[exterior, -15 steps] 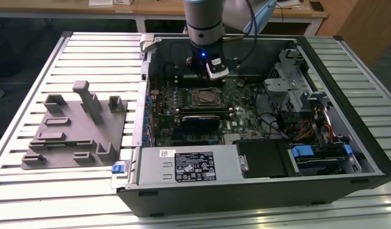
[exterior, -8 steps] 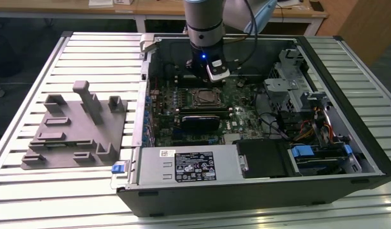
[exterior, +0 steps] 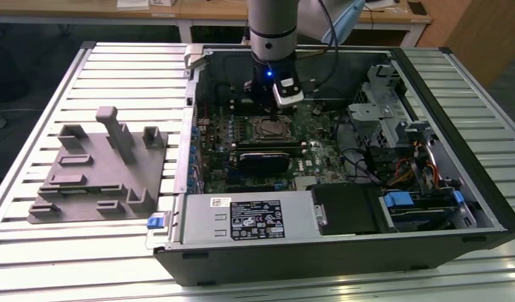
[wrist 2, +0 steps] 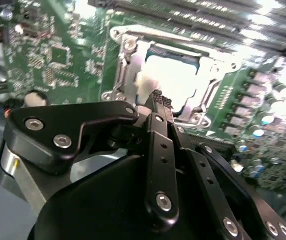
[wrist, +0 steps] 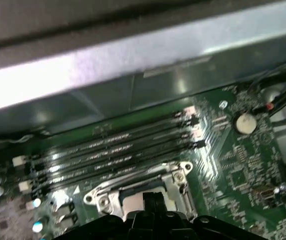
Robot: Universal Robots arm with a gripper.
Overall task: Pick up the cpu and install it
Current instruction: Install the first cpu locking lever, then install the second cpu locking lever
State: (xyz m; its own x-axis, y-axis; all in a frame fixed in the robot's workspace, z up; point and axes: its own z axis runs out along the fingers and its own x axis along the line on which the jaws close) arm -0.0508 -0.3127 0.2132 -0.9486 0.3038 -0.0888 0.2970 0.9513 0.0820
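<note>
end effector [wrist 2: 155, 102] over socket [wrist 2: 128, 55] | cpu [wrist 2: 175, 75] apparently seated

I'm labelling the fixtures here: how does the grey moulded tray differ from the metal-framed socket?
The grey moulded tray lies on the slatted table outside the computer case; the socket sits on the green board inside it. The tray is plain grey with upright blocks; the socket is a low shiny metal frame. The tray is far larger. The arm's claw hangs right over the socket, away from the tray. Both are roughly square.
</note>
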